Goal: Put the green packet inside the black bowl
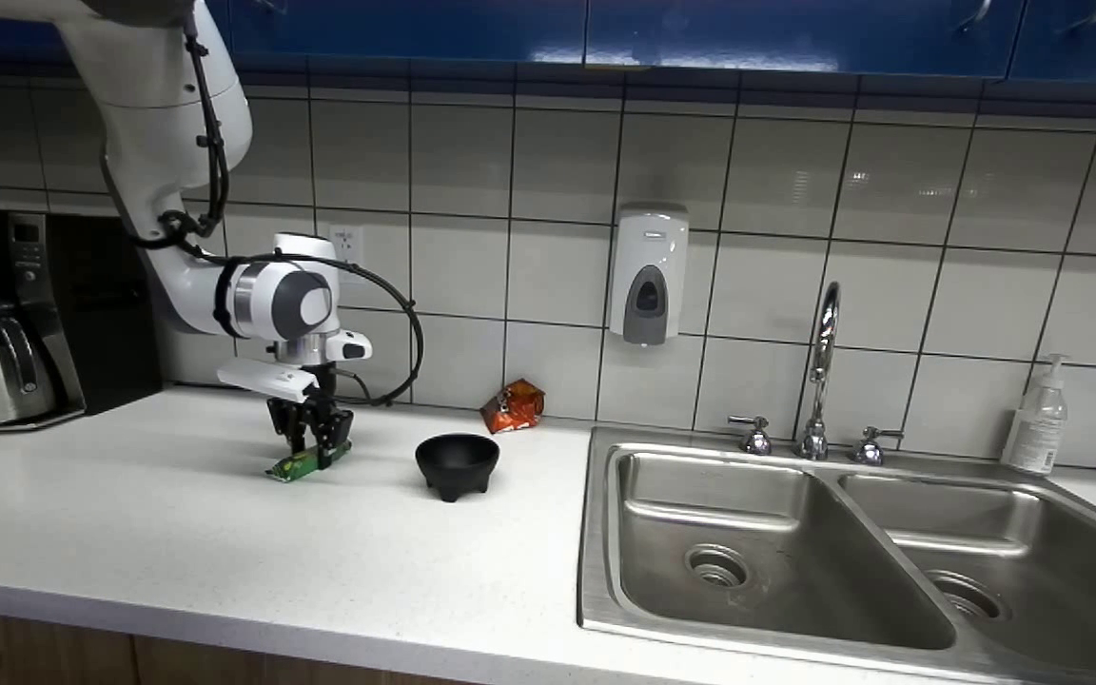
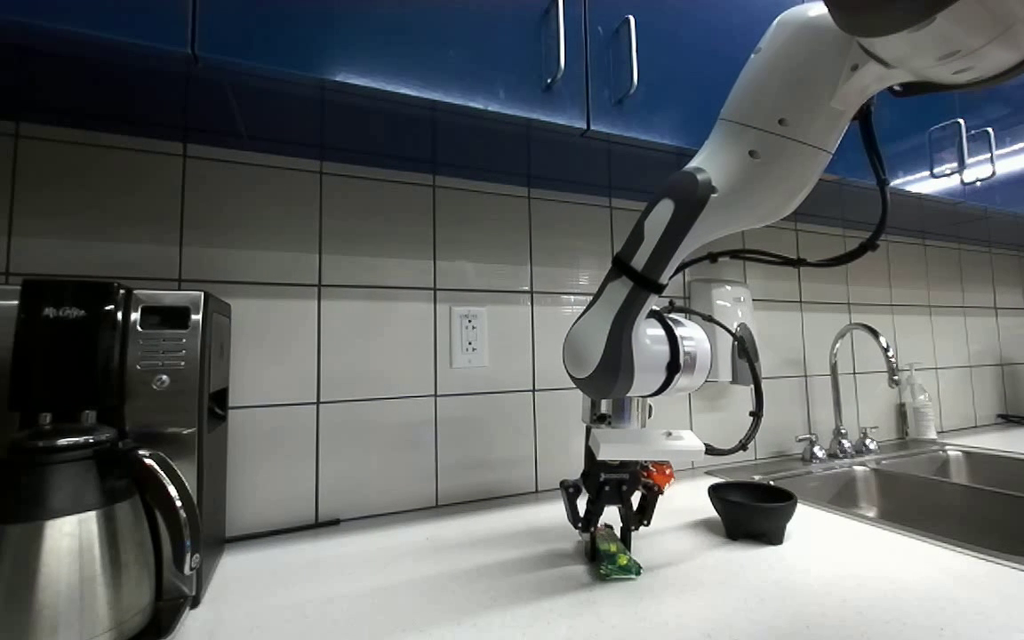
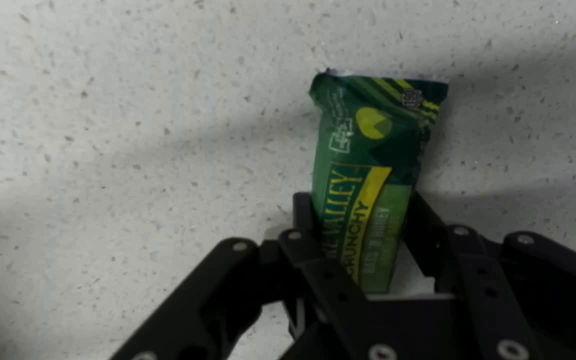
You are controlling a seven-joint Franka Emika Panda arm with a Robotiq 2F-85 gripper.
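The hand [image 3: 360, 215] holds the packet [image 3: 368, 170] by its long sides, and the bowl [image 1: 458, 461] (it is black and round) stands close by, toward the sink [image 1: 599, 533].

The Franka Emika Panda arm [image 2: 770, 142] slants down from above in both exterior views, its white links angled toward the wrist [image 1: 296, 300], which bends so that the black Robotiq gripper [image 2: 610, 540] points straight down. A dark cable [image 2: 874, 147] follows the links and loops out beside the wrist. In the wrist view the two fingers [image 3: 302, 212] stand partway together, their tips clasping what lies between them.
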